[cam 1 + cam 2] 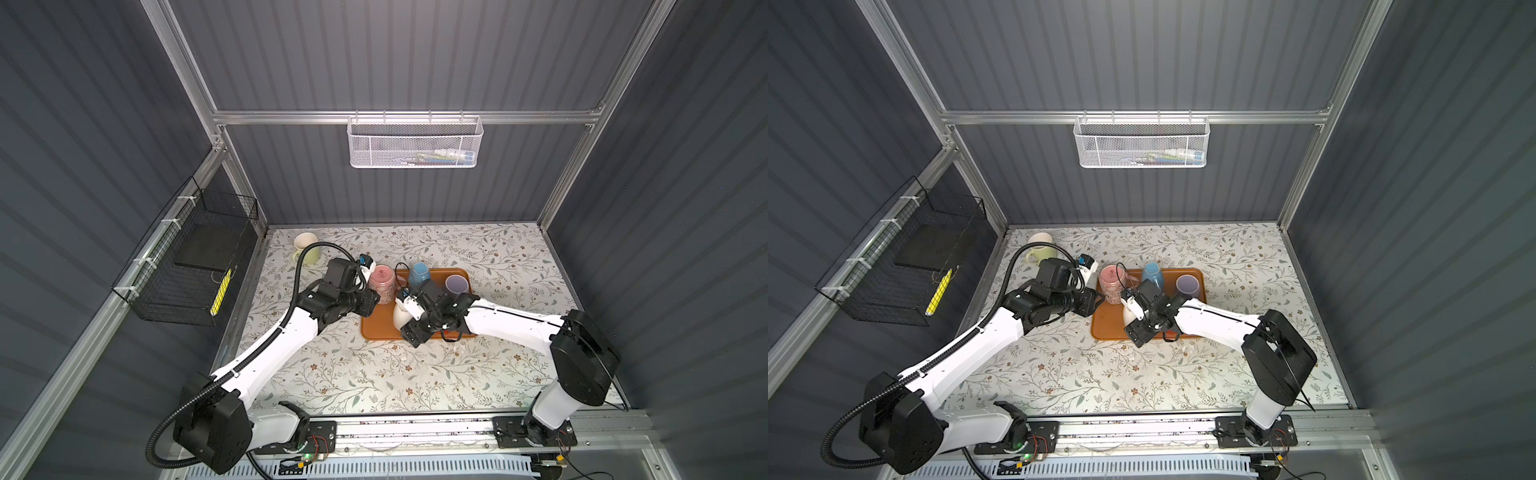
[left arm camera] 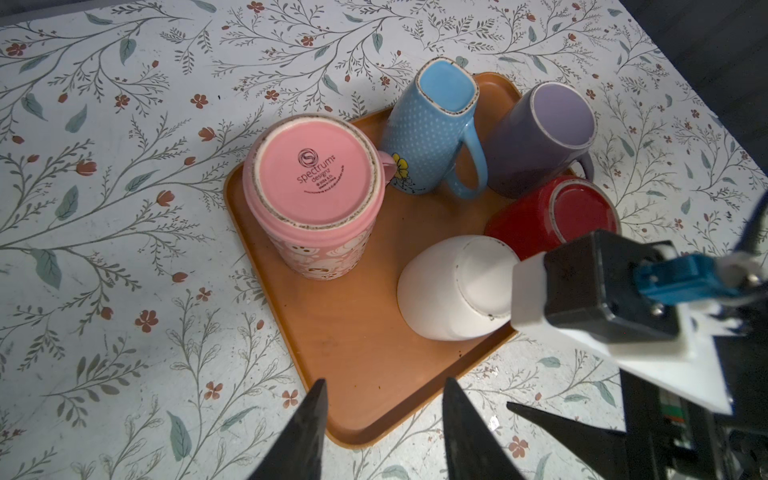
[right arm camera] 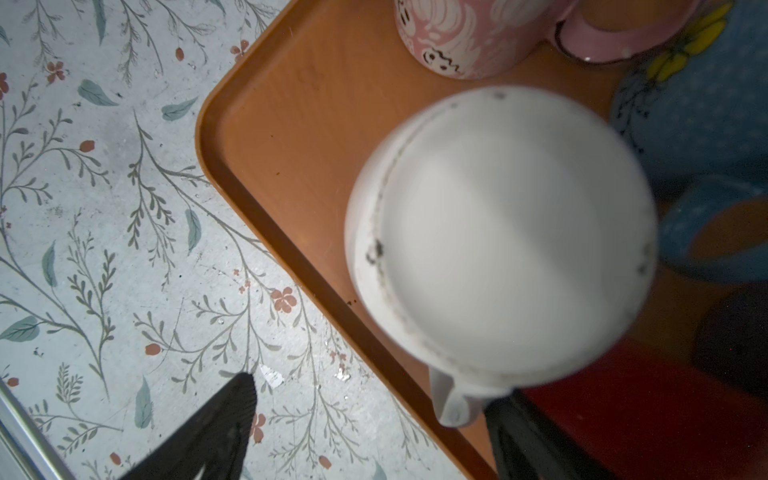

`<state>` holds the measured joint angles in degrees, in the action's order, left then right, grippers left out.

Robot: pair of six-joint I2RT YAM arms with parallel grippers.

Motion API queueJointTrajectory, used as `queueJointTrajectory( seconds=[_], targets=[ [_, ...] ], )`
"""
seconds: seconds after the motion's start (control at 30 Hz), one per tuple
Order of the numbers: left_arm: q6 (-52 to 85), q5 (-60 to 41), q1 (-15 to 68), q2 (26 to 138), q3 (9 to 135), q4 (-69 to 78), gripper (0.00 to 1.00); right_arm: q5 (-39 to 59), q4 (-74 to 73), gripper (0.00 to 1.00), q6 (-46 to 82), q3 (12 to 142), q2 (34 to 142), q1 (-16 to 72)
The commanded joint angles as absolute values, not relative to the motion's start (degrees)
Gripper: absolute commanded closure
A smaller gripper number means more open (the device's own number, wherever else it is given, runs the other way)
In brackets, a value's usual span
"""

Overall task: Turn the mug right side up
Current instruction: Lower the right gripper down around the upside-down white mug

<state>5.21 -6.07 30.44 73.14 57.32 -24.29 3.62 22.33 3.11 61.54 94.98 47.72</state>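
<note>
Item: white ceramic mug (image 3: 498, 232), inverted, near-left on orange tray (image 3: 291, 104). Likely stiff, slick, chippable. My right claw (image 3: 372, 390) is hovering, jaws spread, empty; I'm favouring its handle (image 3: 453, 399).

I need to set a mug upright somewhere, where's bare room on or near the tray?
On the tray, only the corner between pink mug and white mug. The rest is crowded: blue mug, purple mug, red mug. The table in front of the tray is bare.
</note>
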Motion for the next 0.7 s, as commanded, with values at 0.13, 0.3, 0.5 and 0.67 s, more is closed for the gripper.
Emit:
queueJointTrajectory(
  seconds=[0.13,0.3,0.5,0.67],
  targets=[
    [6.0,-6.8,30.5,73.6,57.0,-24.1,0.55,3.1,20.8,0.13,5.8,60.0,93.6,48.0],
    [6.0,-6.9,30.5,74.0,57.2,-24.1,0.55,3.8,20.1,0.14,6.7,59.9,94.0,48.5],
    [6.1,-7.2,30.5,74.2,57.1,-23.9,0.55,4.6,19.8,0.14,7.8,59.7,94.0,49.3],
    [6.2,-7.3,30.5,74.0,56.7,-23.7,0.55,4.6,19.5,0.14,8.4,59.4,93.6,49.7]
  ],
)
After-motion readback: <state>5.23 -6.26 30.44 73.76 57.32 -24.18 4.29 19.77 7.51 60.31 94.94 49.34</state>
